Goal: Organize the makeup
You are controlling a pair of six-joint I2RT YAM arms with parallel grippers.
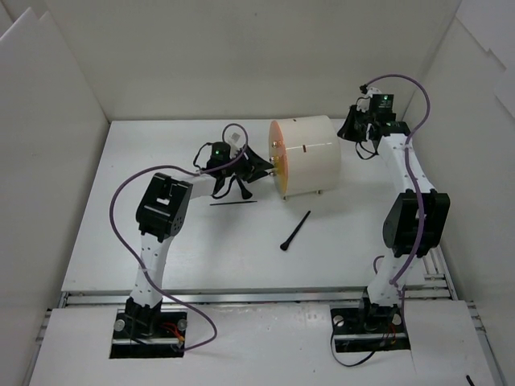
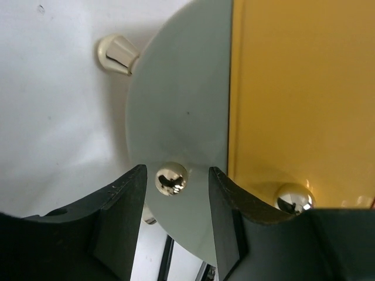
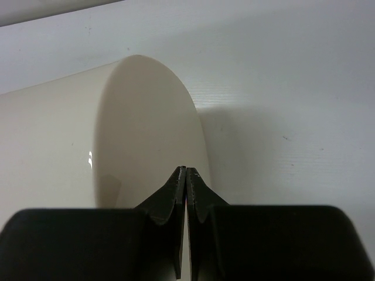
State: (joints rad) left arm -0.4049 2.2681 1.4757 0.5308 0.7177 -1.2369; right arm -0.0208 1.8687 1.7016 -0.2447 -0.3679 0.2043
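Three makeup pieces lie on the table: a black brush (image 1: pixel 295 231) in front of the cylinder, and a second black brush and a thin black stick (image 1: pixel 233 203) by the left arm. The other makeup is out of view. My left gripper (image 1: pixel 261 166) is at the orange drawer face (image 1: pixel 278 157) of the cream cylinder (image 1: pixel 310 153). In the left wrist view it (image 2: pixel 177 171) is open, with its jaws on either side of a shiny round knob (image 2: pixel 171 178), not touching it. My right gripper (image 1: pixel 352 129) is shut and empty (image 3: pixel 186 170), its tips at the cylinder's cream back end (image 3: pixel 146 134).
A second shiny knob (image 2: pixel 295 198) sits on the orange drawer front (image 2: pixel 299 88). A cream foot (image 2: pixel 117 54) sticks out under the cylinder. White walls enclose the table (image 1: pixel 121 225) on three sides.
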